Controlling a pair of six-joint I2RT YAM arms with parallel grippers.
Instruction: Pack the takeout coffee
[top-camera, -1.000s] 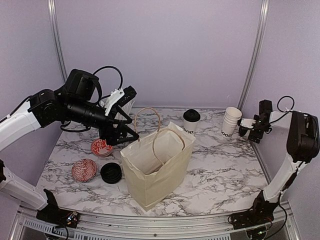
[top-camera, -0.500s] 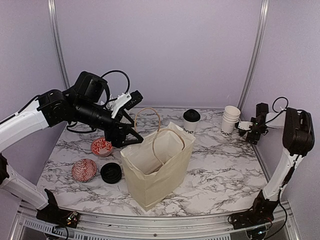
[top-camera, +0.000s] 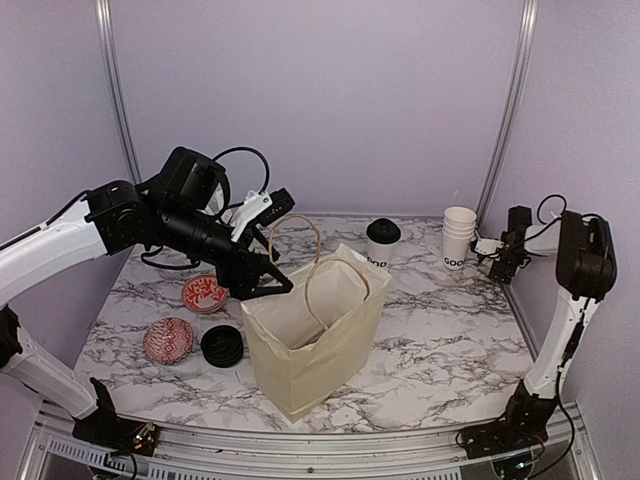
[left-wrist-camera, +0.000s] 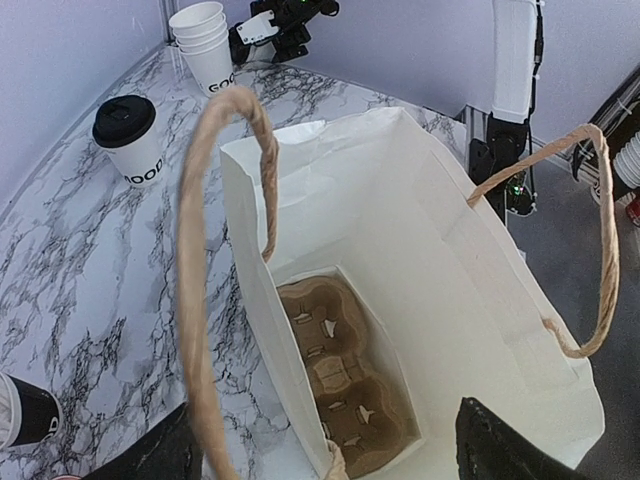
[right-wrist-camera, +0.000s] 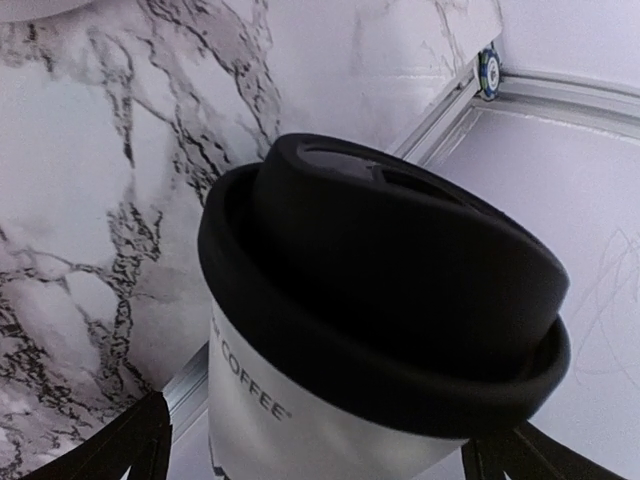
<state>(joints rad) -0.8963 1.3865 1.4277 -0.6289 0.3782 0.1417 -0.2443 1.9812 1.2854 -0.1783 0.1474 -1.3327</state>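
**Open bag at centre, one coffee on the surface, one between the right fingers**

We see a marble surface (top-camera: 450, 330) with a cream paper bag (top-camera: 300, 350) standing upright and open near its middle, both rope handles (left-wrist-camera: 200, 250) raised. Down inside it, our left wrist view shows a brown cardboard cup carrier (left-wrist-camera: 345, 390) lying on the bag's floor with nothing in its wells.

The left gripper (top-camera: 266, 284) hangs at the bag's upper left rim. Its fingers (left-wrist-camera: 495, 445) are spread wide, one at each lower corner of its own view, with nothing between them but a rope handle and the bag mouth below.

The right gripper (top-camera: 492, 248) sits at the far right edge of the surface, just beside a stack of unlidded white cups (top-camera: 459, 235).

One lidded coffee cup (top-camera: 382, 243) stands upright on the surface behind the bag, left of that stack and apart from it.

A second coffee cup (right-wrist-camera: 330, 330), black lid on, fills the right wrist view between that gripper's fingers (right-wrist-camera: 125, 445). They do not press on it but only flank it.

Left of the bag lie two red-patterned bowls (top-camera: 204, 294) (top-camera: 167, 340), and a pile of black lids (top-camera: 222, 346) sits just beside the nearer bowl.
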